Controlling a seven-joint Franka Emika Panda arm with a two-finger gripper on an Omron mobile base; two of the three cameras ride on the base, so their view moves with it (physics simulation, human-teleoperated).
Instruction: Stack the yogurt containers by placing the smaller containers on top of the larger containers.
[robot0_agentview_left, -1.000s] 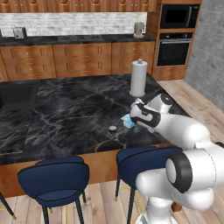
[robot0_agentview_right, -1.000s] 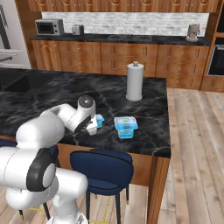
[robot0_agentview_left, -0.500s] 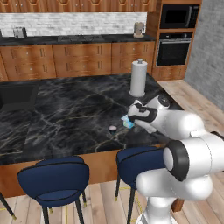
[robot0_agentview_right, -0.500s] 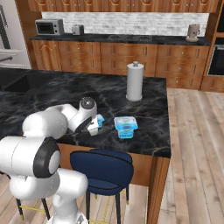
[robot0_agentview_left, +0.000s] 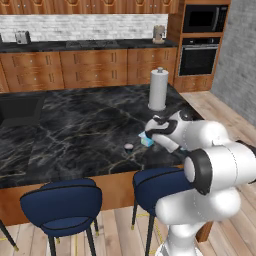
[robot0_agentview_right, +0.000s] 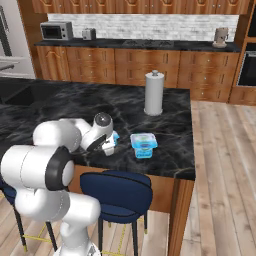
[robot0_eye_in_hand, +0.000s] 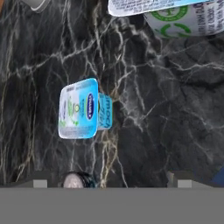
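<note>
teal pack (robot0_agentview_right: 143, 144) right of hand (robot0_agentview_right: 111, 145)

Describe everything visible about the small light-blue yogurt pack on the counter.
The small light-blue yogurt pack is a squarish tub with rounded corners, a white-and-blue printed foil-like lid carrying a dark blue oval logo, and a teal side wall with lettering. It rests alone on the black marble counter, touching nothing else, with the open gripper above it.

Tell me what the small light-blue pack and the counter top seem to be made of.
Small light-blue pack: probably thin plastic with a glossy printed foil or film lid; the flat top carries a logo. Counter top: looks like polished black marble or similar stone, with white veining.
</note>
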